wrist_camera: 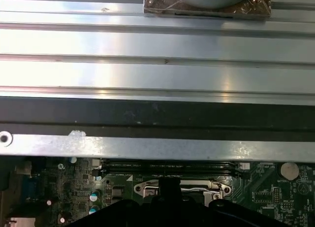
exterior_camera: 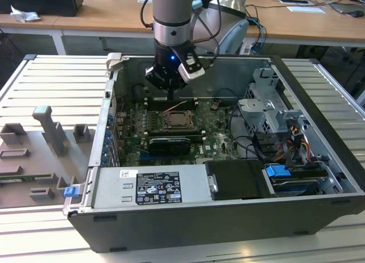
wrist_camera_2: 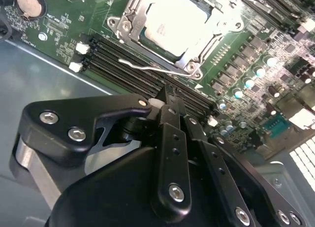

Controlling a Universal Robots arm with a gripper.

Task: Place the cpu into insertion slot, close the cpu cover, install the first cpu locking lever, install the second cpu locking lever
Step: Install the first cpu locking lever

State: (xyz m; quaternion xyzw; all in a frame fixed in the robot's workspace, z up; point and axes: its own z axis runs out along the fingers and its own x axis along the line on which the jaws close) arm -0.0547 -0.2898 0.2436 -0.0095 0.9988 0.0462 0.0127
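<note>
A ribbed metal table (exterior_camera: pixel 45 80) carries the open computer case (exterior_camera: pixel 228 217). In the exterior view my gripper (exterior_camera: pixel 171 96), clenched on nothing, hangs at twelve o'clock of the insertion slot (exterior_camera: pixel 178 120). In the second wrist view the cpu (wrist_camera_2: pixel 174 20) lies seated inside it, framed by the cpu cover (wrist_camera_2: pixel 127 13).

Black memory slots (wrist_camera_2: pixel 118 58), grey power supply (exterior_camera: pixel 153 186)

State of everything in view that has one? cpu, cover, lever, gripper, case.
cpu: seated in the insertion slot.
cpu cover: down over the cpu.
locking lever: raised at an angle off the slot's edge, unlatched.
gripper: shut, empty, near that lever.
computer case: side open.
</note>
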